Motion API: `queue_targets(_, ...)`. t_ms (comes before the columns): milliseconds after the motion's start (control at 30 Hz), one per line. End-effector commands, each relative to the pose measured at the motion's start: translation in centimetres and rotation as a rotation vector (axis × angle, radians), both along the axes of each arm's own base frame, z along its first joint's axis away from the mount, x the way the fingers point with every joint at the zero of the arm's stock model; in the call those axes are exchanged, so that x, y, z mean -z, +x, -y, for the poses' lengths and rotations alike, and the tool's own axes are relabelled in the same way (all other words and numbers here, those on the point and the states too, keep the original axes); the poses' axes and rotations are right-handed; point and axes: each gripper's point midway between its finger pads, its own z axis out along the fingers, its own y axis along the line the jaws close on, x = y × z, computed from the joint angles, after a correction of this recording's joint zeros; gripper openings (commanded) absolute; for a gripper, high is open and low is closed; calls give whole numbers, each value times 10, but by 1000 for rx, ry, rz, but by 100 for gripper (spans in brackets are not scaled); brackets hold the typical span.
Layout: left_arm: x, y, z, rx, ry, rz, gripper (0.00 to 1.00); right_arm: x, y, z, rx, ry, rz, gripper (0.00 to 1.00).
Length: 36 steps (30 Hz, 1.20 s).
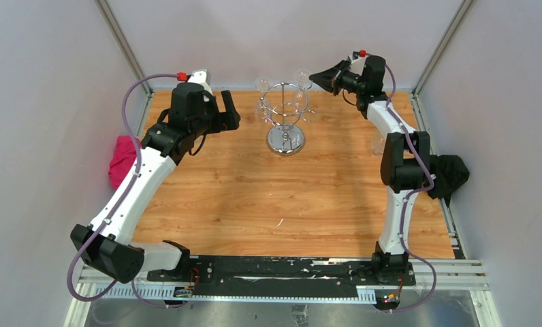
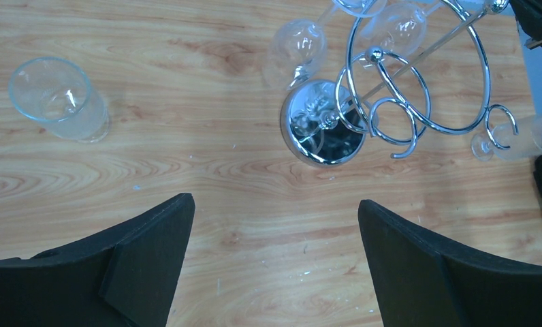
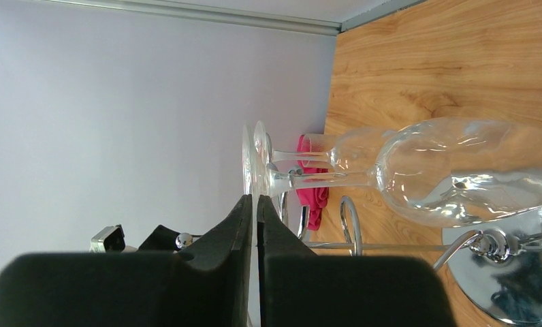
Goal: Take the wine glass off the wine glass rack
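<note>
Wine glass (image 3: 452,170) hangs on the wine glass rack (image 3: 489,248) just ahead of the right tool (image 3: 256,199), jaws pressed together at its foot; grip unclear. Could slip and hit the neighbouring glass (image 3: 353,146). Left tool (image 2: 275,201) wide, empty.

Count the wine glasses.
4. Two hanging glasses on the wine glass rack; a left glass and a right glass stand on the table either side. More may be hidden.
</note>
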Motion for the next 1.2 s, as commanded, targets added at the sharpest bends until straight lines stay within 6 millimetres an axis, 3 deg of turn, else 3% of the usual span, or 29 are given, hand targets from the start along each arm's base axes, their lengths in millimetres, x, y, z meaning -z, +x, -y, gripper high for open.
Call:
queue_targets(0, -8, -5, -1, 4, 3, 29, 96, -48, -10, 14, 31, -19, 123, 0)
queue_targets(533, -6, -5, -1, 4, 2, 23, 96, -39, 0, 38, 74, -28, 108, 0)
queue_targets(833, -5, -4, -1, 5, 2, 22, 96, -41, -1, 42, 81, -31, 115, 0)
queue_targets(867, -4, -4, -1, 4, 4, 20, 96, -42, 2, 60, 114, -36, 117, 0)
queue_targets(1167, -5, -4, 0, 6, 0, 19, 96, -51, -8, 98, 190, -59, 139, 0)
